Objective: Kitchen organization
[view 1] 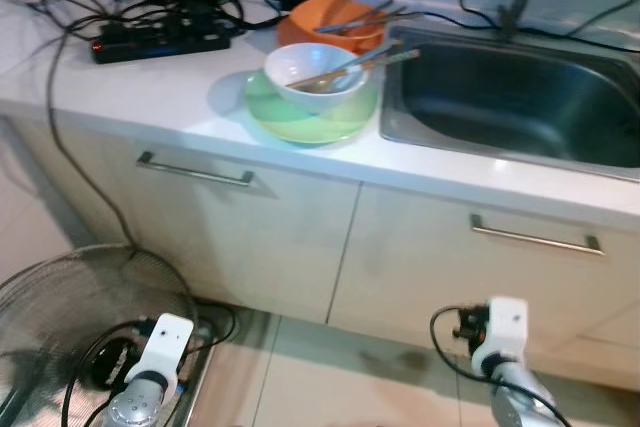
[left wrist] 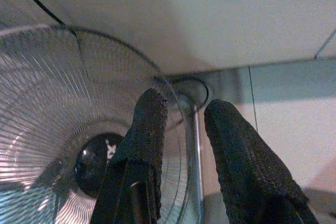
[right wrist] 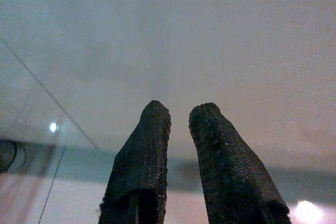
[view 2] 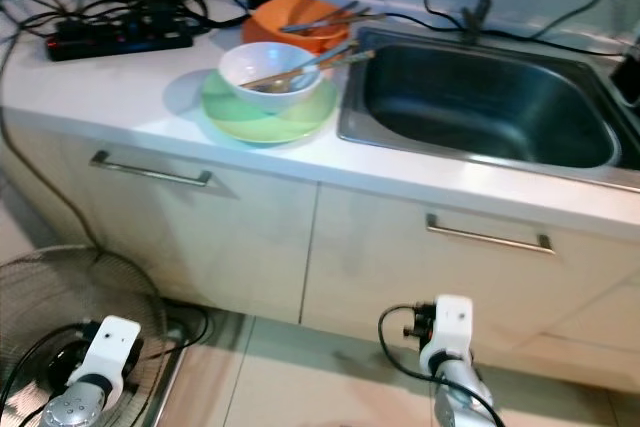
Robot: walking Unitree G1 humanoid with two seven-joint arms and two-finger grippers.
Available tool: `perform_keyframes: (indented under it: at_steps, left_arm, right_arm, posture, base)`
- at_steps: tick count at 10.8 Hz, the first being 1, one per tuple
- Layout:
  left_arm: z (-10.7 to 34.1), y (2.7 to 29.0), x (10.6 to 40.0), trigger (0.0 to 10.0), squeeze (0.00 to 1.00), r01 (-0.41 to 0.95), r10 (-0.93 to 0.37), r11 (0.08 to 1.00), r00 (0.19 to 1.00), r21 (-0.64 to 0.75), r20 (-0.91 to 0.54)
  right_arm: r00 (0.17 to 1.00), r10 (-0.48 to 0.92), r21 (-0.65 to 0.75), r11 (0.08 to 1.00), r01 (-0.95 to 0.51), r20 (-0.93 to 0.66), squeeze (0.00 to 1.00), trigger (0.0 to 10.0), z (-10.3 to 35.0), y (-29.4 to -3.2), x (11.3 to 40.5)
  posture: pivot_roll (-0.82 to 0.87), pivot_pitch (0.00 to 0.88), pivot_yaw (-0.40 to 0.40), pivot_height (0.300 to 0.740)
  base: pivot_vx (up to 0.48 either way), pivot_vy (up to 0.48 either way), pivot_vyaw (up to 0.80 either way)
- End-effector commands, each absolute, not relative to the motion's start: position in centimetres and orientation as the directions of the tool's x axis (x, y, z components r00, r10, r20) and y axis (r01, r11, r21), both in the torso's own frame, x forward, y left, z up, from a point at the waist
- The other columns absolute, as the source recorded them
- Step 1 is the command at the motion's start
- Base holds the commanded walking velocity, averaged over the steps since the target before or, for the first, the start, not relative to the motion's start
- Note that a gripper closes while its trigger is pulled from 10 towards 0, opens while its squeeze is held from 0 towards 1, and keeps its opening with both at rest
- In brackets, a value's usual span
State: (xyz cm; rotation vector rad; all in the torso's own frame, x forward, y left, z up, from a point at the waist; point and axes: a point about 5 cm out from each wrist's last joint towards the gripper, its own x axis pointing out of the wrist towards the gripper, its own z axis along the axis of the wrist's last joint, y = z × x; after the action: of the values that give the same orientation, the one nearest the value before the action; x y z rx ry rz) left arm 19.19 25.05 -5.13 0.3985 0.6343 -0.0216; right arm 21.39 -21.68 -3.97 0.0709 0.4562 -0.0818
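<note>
A white bowl (view 1: 316, 78) holding chopsticks (view 1: 345, 67) sits on a green plate (view 1: 312, 112) on the counter (view 1: 150, 87), just beside the steel sink (view 1: 520, 97). Both arms hang low; left gripper (left wrist: 184, 119) and right gripper (right wrist: 178, 116) fingers stand narrowly apart, empty.

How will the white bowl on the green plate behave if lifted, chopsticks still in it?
The white bowl looks glazed and rigid, so probably slippery and breakable. It sits loose on the green plate; a sideways push would likely slide it. The chopsticks lie across its rim, overhanging towards the sink, and could roll out if tilted.
</note>
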Motion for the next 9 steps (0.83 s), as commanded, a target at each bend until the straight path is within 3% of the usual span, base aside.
perform_keyframes:
  at_steps: [1,2,3,5,9]
  left_arm:
    - [-5.0,24.8,19.2,10.0,0.0,0.146,0.075,0.928,0.827,0.342,-0.557]
    - [-2.4,22.7,22.4,10.0,0.0,0.142,0.015,0.925,0.913,0.354,-0.407]
    - [0.4,22.1,23.1,10.0,0.0,0.088,0.007,0.925,0.969,0.369,-0.248]
    - [2.9,22.8,23.1,10.0,0.0,0.01,0.033,0.93,0.993,0.368,-0.11]
    - [9.5,21.3,23.9,10.0,0.0,-0.06,0.021,0.923,0.994,0.38,0.106]
  right_arm:
    - [0.911,-0.066,0.04,0.995,0.09,-0.407,0.0,10.0,-3.7,-22.0,21.1]
    - [0.928,-0.066,0.023,0.996,0.081,-0.367,0.0,10.0,-3.2,-22.1,20.7]
    - [0.959,-0.047,-0.022,0.999,0.042,-0.28,0.0,10.0,-1.7,-22.2,20.3]
    - [0.989,-0.077,-0.044,0.996,0.072,-0.128,0.0,10.0,2.1,-23.0,20.3]
    - [0.995,-0.07,-0.117,0.99,0.077,0.065,0.0,10.0,9.4,-23.2,20.5]
  posture:
    - [0.0,0.047,-0.061,0.74]
    - [0.0,0.052,-0.066,0.74]
    - [0.0,0.062,-0.072,0.74]
    - [0.0,0.077,-0.079,0.74]
    - [-0.02,0.098,-0.088,0.74]
  base:
    - [0.0,0.0,0.0]
    - [0.0,0.0,0.0]
    - [0.0,0.0,0.0]
    - [0.0,0.0,0.0]
    - [0.0,0.0,0.0]
